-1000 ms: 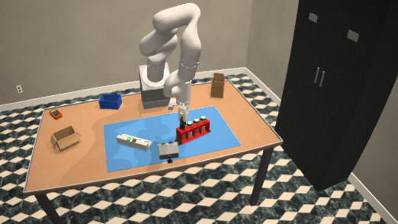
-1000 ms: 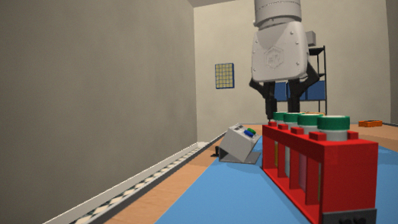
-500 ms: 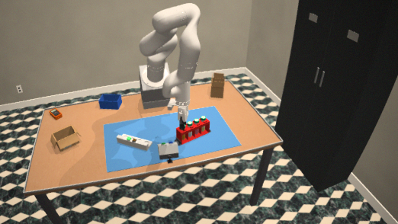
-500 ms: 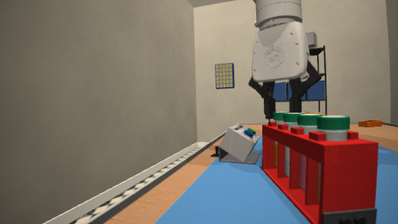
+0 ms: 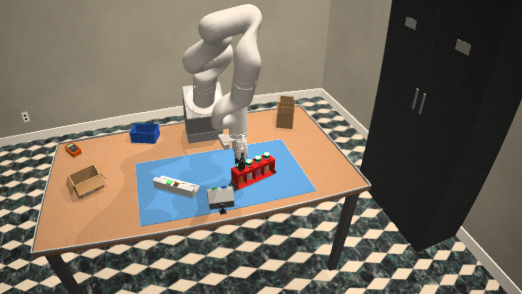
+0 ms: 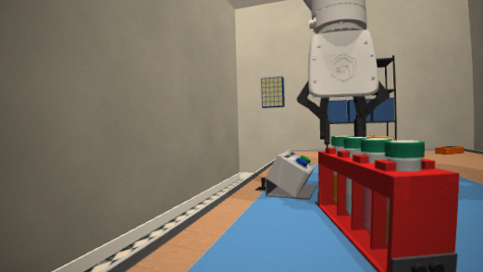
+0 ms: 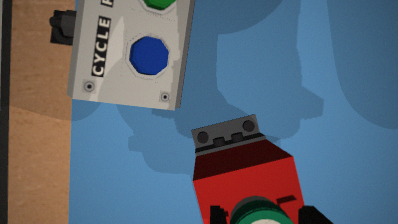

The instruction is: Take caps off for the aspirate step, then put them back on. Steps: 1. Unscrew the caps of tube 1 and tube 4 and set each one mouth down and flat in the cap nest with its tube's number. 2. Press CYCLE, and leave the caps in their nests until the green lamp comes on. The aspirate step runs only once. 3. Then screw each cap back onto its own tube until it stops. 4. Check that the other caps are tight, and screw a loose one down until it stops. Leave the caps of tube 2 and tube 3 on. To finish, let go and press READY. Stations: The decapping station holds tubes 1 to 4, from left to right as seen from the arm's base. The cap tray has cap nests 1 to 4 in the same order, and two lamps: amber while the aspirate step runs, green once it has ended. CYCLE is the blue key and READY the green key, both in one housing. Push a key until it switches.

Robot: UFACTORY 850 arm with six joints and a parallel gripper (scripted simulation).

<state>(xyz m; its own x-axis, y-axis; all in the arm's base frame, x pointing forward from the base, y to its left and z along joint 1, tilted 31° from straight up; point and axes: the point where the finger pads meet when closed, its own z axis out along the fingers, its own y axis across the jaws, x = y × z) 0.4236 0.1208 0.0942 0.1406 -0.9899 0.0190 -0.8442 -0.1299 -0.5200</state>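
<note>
With its long axis slanting from lower left to upper right in the top view, the red decapping station stands upright on the blue mat. Exterior view: same axis runs from near right to far left. Four tubes in it, vertical, all with green caps on top, flat tops up. Contents, from the gripper end: yellow, pale, pinkish, yellowish.

Gripper points straight down at tube 4's end, fingers partly spread, one either side of the end cap. Wrist view shows gaps beside that cap, so not pinching it.

White cap tray lies flat on the mat, long axis sloping down to the right in the top view. Bright green spot and a darker brownish one near its middle; can't confirm lamp state.

Key housing sits between tray and station, key face tilted, blue key beside the green key.

Cardboard box is open-topped, flaps out. Blue bin is upright, open side up.

Robot gripper, one: turned about its upright axis, broad face (the badged one) now squarer to the exterior view.
</note>
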